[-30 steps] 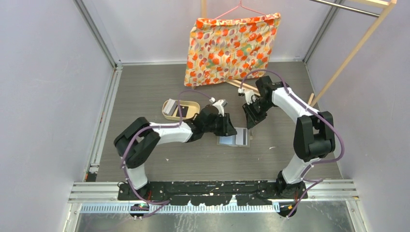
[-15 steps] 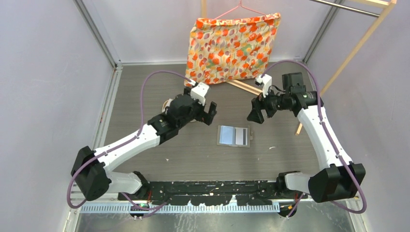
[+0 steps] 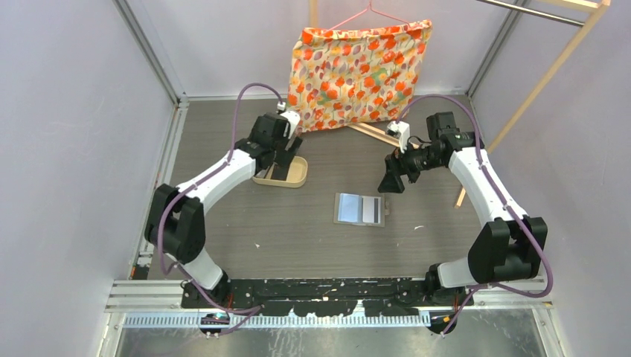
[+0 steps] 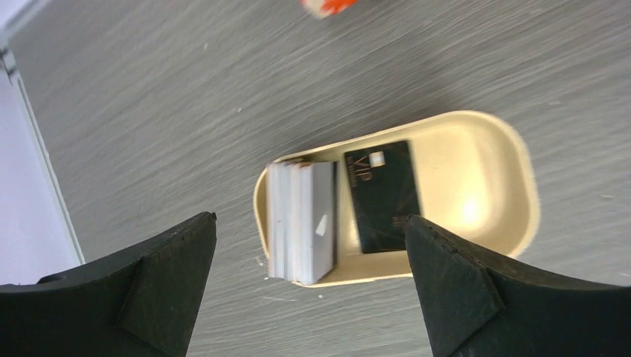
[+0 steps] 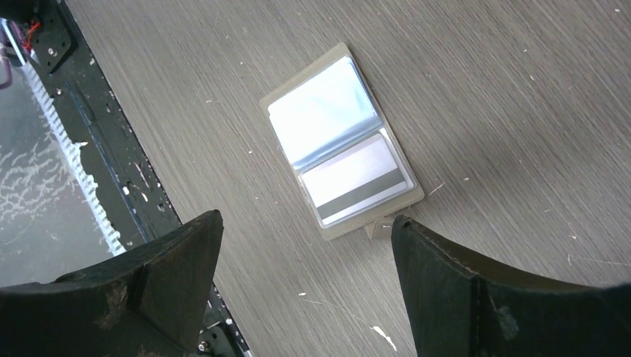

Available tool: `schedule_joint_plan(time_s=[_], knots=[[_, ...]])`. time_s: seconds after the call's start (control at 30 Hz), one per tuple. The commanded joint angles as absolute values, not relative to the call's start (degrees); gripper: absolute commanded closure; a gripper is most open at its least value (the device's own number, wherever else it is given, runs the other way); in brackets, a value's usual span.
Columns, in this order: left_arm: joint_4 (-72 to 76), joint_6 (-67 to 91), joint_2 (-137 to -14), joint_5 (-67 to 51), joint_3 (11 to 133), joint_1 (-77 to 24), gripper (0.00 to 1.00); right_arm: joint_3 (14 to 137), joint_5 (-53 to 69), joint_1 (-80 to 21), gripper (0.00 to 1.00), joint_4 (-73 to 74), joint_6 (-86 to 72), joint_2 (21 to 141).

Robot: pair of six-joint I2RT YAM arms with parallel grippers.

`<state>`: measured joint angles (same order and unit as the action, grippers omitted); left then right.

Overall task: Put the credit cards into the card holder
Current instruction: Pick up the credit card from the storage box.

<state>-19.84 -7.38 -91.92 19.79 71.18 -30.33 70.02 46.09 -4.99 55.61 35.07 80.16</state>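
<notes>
With left gripper (image 4: 309, 245) and right gripper (image 5: 305, 223) both spread empty, you may pinch several stacked credit cards (image 4: 301, 221) together.

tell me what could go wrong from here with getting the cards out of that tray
1. The pale cards sit bunched at one end of the tan tray, so the open left gripper may pinch several at once.
2. The black card lies flat on the tray floor; fingers may just shove it or the tray.
3. The card holder lies open and unheld below the open right gripper, so it could slide during insertion.
</notes>
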Motion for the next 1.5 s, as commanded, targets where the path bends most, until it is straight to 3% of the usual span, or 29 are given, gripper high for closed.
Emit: schedule_joint_plan(time_s=[0.0, 0.53, 0.7, 1.07, 1.47], knots=[[-19.18, -8.14, -94.22, 17.95, 73.04, -27.28, 0.0, 70.97, 46.19, -4.75, 0.13, 56.18, 36.71, 80.57], [-13.07, -8.99, -97.22, 20.51, 65.58, -24.82, 0.01, 71.45, 45.48, -4.7, 0.15, 57.28, 37.45, 84.7], [-13.98, -9.15, -98.46, 21.61, 65.65, -24.29, 0.07, 71.62, 45.75, -4.38, 0.15, 57.74, 38.11, 85.41], [-14.5, -7.96, -100.17, 21.65, 65.92, -22.44, 0.28, 72.01, 45.94, -4.18, 0.16, 58.71, 39.02, 86.0], [-14.78, -6.88, -99.98, 22.76, 66.18, -21.88, 0.37, 72.05, 46.22, -4.15, 0.16, 58.8, 39.11, 86.18]])
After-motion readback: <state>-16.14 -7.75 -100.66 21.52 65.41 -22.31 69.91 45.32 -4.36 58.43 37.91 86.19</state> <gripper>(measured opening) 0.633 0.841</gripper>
